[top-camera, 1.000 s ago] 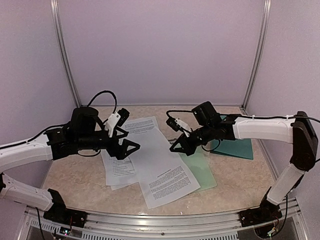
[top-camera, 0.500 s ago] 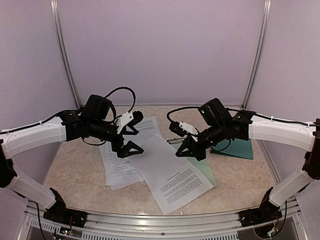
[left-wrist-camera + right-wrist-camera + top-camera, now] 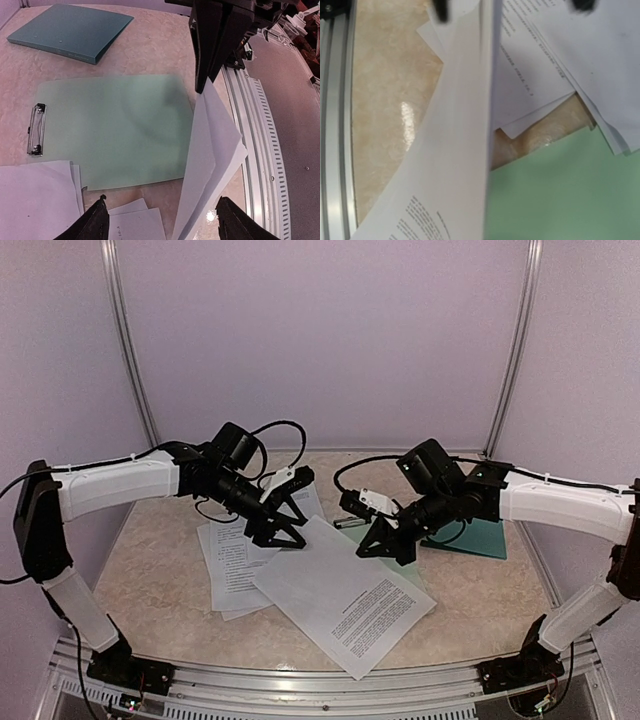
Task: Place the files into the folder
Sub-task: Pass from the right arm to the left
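Observation:
One printed sheet (image 3: 345, 605) of the files slants up off the table, pinched at its far edge by my right gripper (image 3: 385, 540), which is shut on it. In the left wrist view the same sheet (image 3: 210, 150) hangs from those black fingers (image 3: 207, 60). My left gripper (image 3: 285, 525) is open, and that sheet's lower edge runs between its spread fingertips (image 3: 97, 222) without touching them. More files (image 3: 235, 565) lie flat at centre left. The dark teal folder (image 3: 478, 537) lies closed at the right, also in the left wrist view (image 3: 70, 32). In the right wrist view the sheet (image 3: 450, 150) hides my own fingers.
A pale mint clipboard (image 3: 115, 130) with a metal clip (image 3: 36, 129) lies under the raised sheet, between the paper pile and the folder. An aluminium rail (image 3: 330, 685) runs along the table's near edge. Purple walls close in the back and sides.
The left arm has swung right and further in, up to the raised sheet, and its jaws have narrowed a little. The right gripper has drawn the sheet toward the front right.

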